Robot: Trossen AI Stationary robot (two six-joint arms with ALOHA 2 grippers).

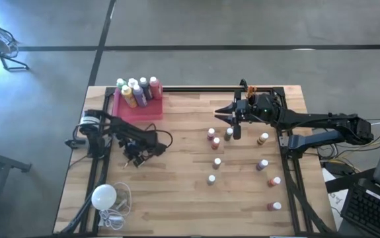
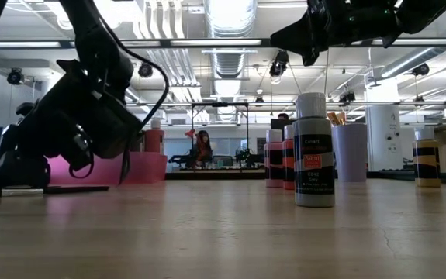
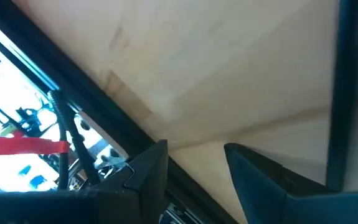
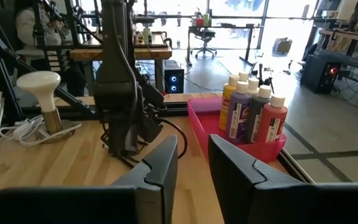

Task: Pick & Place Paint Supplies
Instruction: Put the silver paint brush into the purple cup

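Several larger white-capped paint bottles (image 1: pixel 137 91) (yellow, purple, red among them) stand upright in a pink tray (image 1: pixel 151 111) at the table's far left, also seen in the right wrist view (image 4: pixel 252 113). Several tiny white-capped bottles (image 1: pixel 215 143) stand scattered on the right half; one (image 2: pixel 313 151) is close in the low view. My right gripper (image 1: pixel 220 114) hovers open above the table, just beyond the far tiny bottles, pointing toward the tray, fingers empty (image 4: pixel 193 155). My left gripper (image 1: pixel 134 158) is open and low over the table's left side (image 3: pixel 194 165). Paintbrushes show in a cup in the low view.
A white round bulb (image 1: pixel 104 196) with its coiled cord lies at the near left corner. Black frame rails (image 1: pixel 289 158) run along the table's left and right sides. Bare wood lies between the left arm and the tiny bottles. A person sits in the room far behind.
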